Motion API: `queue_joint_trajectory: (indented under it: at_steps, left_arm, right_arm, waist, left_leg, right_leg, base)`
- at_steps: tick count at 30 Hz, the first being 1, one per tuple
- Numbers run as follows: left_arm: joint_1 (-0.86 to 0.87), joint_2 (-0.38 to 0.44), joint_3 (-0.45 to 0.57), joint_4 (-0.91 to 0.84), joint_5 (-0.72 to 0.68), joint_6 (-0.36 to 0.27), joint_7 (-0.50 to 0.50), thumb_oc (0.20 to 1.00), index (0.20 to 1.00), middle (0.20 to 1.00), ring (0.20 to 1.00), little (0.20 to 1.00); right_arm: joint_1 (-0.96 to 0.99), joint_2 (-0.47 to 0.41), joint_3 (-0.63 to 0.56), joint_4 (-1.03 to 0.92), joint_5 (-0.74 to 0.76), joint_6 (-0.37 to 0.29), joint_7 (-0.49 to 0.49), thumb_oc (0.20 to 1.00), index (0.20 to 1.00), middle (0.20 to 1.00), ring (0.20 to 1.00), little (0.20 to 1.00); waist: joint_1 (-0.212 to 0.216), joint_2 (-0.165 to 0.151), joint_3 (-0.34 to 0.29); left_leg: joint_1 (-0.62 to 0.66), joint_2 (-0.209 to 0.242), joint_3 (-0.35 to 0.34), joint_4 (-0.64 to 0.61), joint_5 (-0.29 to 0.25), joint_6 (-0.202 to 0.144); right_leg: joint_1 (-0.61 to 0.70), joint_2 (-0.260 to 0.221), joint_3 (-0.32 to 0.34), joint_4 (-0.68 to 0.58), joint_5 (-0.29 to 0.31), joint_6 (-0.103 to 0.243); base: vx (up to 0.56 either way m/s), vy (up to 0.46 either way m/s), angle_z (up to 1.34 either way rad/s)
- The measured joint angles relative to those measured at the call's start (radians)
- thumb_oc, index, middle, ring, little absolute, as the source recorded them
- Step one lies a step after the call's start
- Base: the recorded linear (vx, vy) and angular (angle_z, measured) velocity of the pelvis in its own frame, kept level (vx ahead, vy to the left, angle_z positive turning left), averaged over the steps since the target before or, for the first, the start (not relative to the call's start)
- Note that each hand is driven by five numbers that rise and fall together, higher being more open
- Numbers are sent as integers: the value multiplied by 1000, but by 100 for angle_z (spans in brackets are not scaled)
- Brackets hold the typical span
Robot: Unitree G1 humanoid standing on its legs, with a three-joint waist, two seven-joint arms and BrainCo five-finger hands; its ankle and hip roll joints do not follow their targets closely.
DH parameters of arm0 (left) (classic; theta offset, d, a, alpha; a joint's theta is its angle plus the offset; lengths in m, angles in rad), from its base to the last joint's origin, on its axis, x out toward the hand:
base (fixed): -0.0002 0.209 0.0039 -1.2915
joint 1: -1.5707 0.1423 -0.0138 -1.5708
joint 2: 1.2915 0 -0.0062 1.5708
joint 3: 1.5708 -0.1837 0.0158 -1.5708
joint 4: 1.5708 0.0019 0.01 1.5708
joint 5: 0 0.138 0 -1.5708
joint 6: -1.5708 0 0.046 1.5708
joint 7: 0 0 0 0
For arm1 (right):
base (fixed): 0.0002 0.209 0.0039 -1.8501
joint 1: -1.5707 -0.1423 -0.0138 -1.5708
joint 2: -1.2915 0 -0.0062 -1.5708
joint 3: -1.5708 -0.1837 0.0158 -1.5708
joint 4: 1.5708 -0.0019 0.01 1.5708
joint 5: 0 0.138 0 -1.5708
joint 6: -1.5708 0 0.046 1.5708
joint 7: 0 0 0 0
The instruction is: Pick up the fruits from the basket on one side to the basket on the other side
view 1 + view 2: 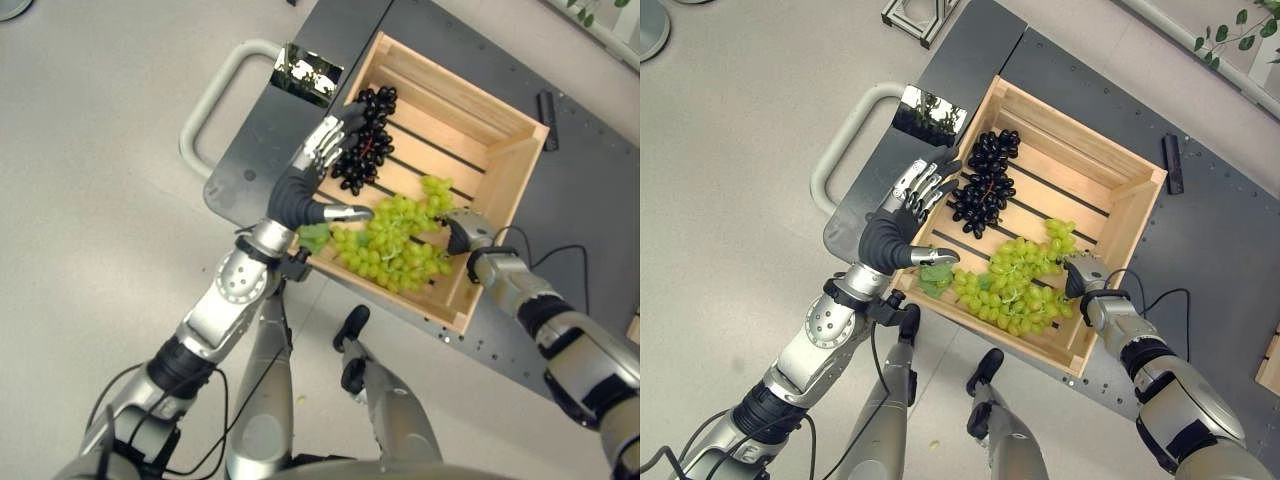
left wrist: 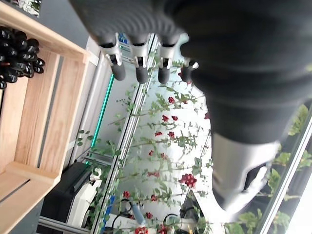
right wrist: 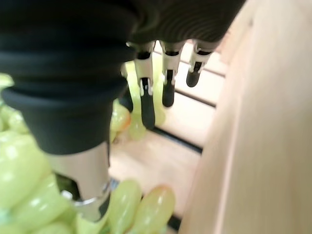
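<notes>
Green grapes [image 3: 19, 180] lie in a wooden crate [image 1: 505, 150] on a dark cart [image 1: 590, 200].

Crate [image 1: 1110, 180]: pale unfinished wood, slatted, matt, visible grain. Dark grapes [image 1: 983, 193]: glossy black skins. Green grapes [image 1: 1015, 280]: smooth, faintly waxy sheen. Cart deck [image 1: 1220, 230] under the crate: dark grey matt metal; its handle [image 1: 840, 140] smooth pale-grey tube. Floor [image 1: 730, 150]: light grey, matt, speckled.

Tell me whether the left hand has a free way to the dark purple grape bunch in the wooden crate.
Probably yes: the left hand hovers open at the wooden crate's edge, right beside the dark purple grape bunch, with nothing between them.
</notes>
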Motion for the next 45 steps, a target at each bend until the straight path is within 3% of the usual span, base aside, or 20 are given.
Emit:
queue_joint_trajectory:
  at_steps: [12,20,38,45]
  left_arm:
    - [-26,-1,-2,0,41,1,37,1000,1000,1000,1000,1000]
    - [-67,0,-45,0,41,1,43,1000,1000,1000,1000,1000]
    - [-65,-1,-46,5,41,0,42,1000,1000,1000,1000,1000]
    - [-63,-1,-62,7,41,-2,41,1000,1000,1000,1000,1000]
  right_arm:
    - [-35,-10,-53,-146,5,22,-79,1000,1000,1000,1000,1000]
    - [-97,-13,-1,-128,3,21,-76,1000,1000,1000,1000,1000]
    - [-155,16,233,-90,-79,-43,93,1000,1000,1000,1000,1000]
    - [-165,11,237,-24,-98,-66,120,1000,1000,1000,1000,1000]
  waist:
    - [0,6,4]
    - [1,6,4]
    - [4,7,4]
    - [3,28,2]
  left_leg:
    - [-18,-6,-7,3,3,3]
    - [-18,-12,-10,14,6,8]
    - [-47,-20,-29,15,12,13]
    - [-63,-34,-50,17,13,14]
  right_leg:
    - [-11,-5,-12,3,-1,2]
    - [-14,-15,-14,24,-3,5]
    - [-42,-23,-25,47,-16,8]
    - [-51,-35,-45,62,-28,15]
  base:
    - [7,12,2]
    - [-5,5,1]
    - [-1,3,2]
    - [-4,14,10]
